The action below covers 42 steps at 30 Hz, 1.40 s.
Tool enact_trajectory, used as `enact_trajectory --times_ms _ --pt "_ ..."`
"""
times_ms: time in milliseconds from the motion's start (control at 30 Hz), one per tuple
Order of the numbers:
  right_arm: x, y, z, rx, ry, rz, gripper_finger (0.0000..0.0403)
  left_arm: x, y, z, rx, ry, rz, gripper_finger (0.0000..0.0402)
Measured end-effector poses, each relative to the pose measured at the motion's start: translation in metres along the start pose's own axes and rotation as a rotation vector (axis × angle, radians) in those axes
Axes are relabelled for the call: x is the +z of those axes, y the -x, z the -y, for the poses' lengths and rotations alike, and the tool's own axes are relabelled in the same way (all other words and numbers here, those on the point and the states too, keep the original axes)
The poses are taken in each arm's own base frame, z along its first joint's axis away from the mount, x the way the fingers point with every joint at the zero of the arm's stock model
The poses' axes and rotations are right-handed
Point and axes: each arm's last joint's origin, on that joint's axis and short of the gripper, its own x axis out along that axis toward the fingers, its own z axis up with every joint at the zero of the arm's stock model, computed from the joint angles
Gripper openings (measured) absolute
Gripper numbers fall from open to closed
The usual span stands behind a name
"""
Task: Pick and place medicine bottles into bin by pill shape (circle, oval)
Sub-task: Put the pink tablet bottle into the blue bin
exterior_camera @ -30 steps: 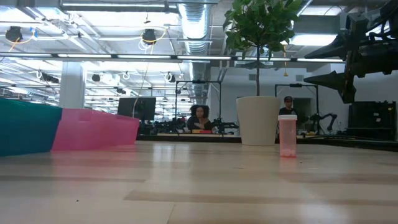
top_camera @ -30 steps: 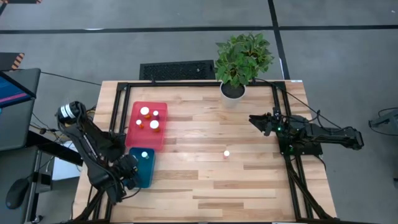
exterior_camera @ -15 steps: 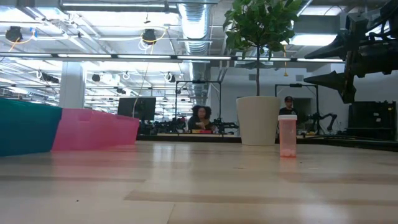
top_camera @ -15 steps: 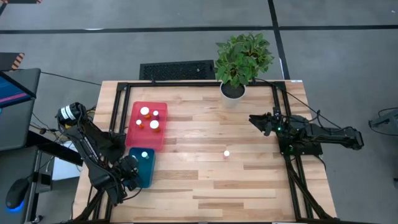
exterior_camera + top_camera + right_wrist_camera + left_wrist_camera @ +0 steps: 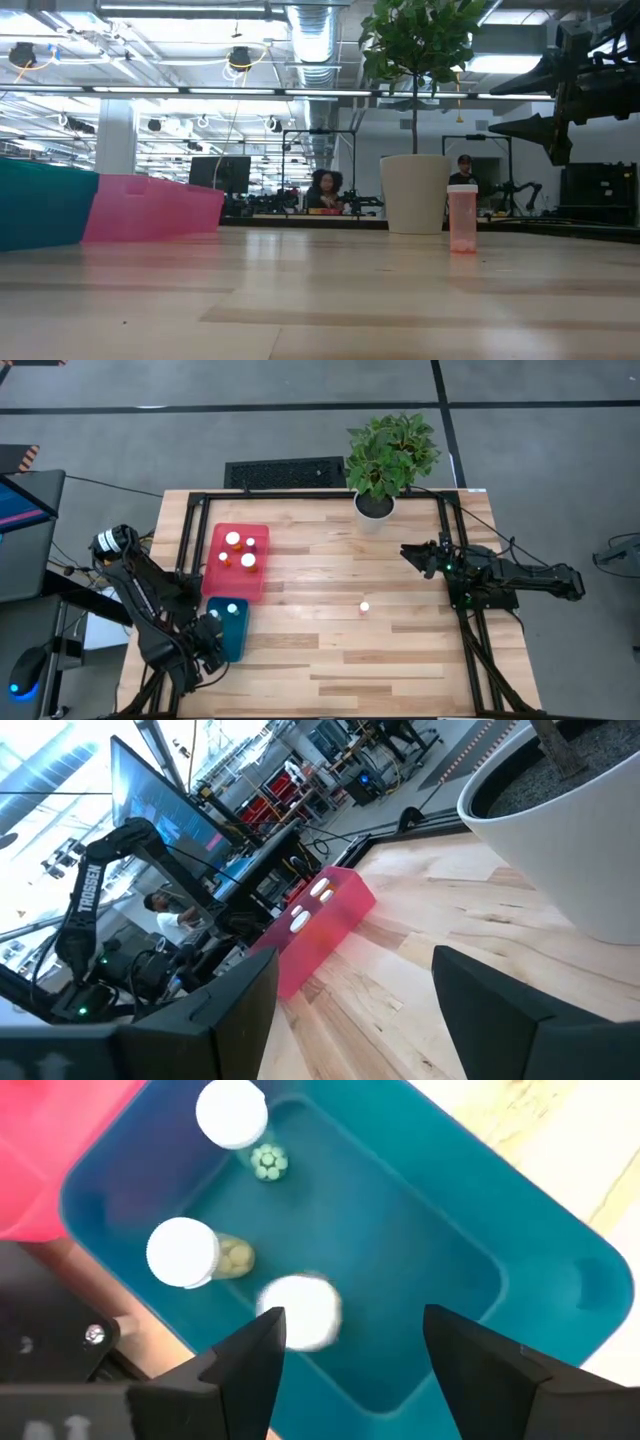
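Left gripper (image 5: 345, 1350) above teal bin (image 5: 470, 1270) — fingers spread, empty, three white-capped bottles (image 5: 182, 1252) inside, right gripper (image 5: 350, 1010) spread, idle near plant pot (image 5: 560, 830)

From overhead I get even, bright light on the wooden table (image 5: 330, 650), with only soft, short shadows. At table height, ceiling lamps (image 5: 500, 62) glare white and the near boards blur. On my left wrist camera, one white cap (image 5: 300, 1312) in the teal bin (image 5: 470, 1250) is smeared, while the two others read crisp. On my right wrist camera, the white planter (image 5: 560, 830) looks soft and the background bows.
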Motion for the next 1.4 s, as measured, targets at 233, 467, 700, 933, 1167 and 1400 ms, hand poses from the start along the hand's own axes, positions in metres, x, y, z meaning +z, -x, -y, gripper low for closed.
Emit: enact_trajectory --times_ms 233,467,700,933,1167,1400 --pt "0.0 0.0 0.0 0.0 0.009 0.0 0.0276 0.004 0.01 -0.004 0.06 0.01 0.01 0.0231" --pt "0.0 0.0 0.0 0.0 0.01 0.0 0.0276 0.011 0.027 -0.001 0.064 0.009 0.023 0.0232" --pt "0.0 0.0 0.0 0.0 0.011 0.0 0.0276 0.036 0.056 0.005 0.042 0.053 0.128 0.0232" --pt "0.0 0.0 0.0 0.0 0.011 0.0 0.0276 0.104 0.071 0.014 0.024 0.037 0.306 0.0232" --pt "0.0 0.0 0.0 0.0 0.009 0.0 0.0276 0.191 0.049 0.02 -0.079 -0.174 0.328 0.0232" --pt "0.0 0.0 0.0 0.0 0.01 -0.001 0.0276 0.264 0.02 0.009 -0.257 -0.35 0.502 0.0232"
